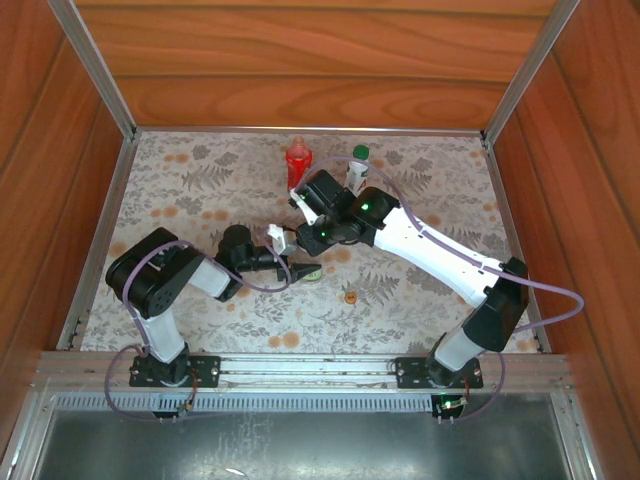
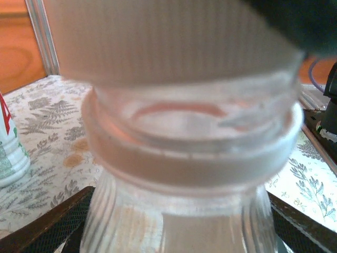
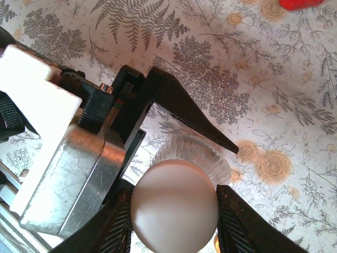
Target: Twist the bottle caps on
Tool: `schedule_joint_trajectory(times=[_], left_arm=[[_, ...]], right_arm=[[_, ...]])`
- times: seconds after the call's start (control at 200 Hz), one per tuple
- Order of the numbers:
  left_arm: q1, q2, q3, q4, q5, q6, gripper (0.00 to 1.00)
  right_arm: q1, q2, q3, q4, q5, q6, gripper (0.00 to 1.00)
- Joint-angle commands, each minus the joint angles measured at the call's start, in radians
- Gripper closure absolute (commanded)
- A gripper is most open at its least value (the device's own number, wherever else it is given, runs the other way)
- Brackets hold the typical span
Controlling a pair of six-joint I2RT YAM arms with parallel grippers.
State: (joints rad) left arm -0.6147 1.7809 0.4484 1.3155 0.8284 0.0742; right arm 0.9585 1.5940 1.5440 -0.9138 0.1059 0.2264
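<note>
My left jaws are clamping the ribbed body of the clear bottle (image 2: 195,168), holding it upright on the bench (image 1: 200,190) between the two arms. My right jaws are gripping the white cap (image 3: 174,208) from above, with one finger (image 3: 239,224) pressing on each side. In the left wrist view the cap is sitting on the mouth but not down at the collar, and bare neck is showing beneath its skirt. Its lower edge seems to be riding a little higher on the right, so I am judging it slightly cocked.

To do this turn well, I am planning to level the cap before adding any twist, since a tilted start is likely to cross-thread. I am intending to press down only lightly and rotate the wrist about the bottle's own axis. I am trusting the left grip to stop the bottle spinning, and ribbed plastic may flex if I squeeze harder.

At the back, the red bottle (image 1: 298,160) is standing uncapped, with the orange-red cap (image 1: 350,296) lying near the arms. The green cap (image 1: 361,152) is sitting on the white bottle (image 2: 8,142).
</note>
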Motion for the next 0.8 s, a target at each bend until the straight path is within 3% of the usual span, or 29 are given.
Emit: schedule_joint_trajectory(times=[0.0, 0.265, 0.56, 0.794], left_arm=[[0.007, -0.014, -0.018, -0.001, -0.009, 0.011, 0.24], [0.008, -0.029, -0.029, -0.001, -0.017, 0.017, 0.26], [0.008, -0.014, -0.023, -0.001, -0.008, 0.018, 0.4], [0.009, -0.006, -0.018, -0.002, -0.002, 0.021, 0.41]], right_arm=[[0.009, 0.016, -0.028, -0.079, 0.035, 0.023, 0.6], [0.007, 0.004, -0.033, -0.077, 0.04, 0.024, 0.6], [0.007, 0.001, -0.025, -0.065, 0.019, -0.004, 0.59], [0.016, 0.001, -0.022, -0.045, 0.004, -0.039, 0.57]])
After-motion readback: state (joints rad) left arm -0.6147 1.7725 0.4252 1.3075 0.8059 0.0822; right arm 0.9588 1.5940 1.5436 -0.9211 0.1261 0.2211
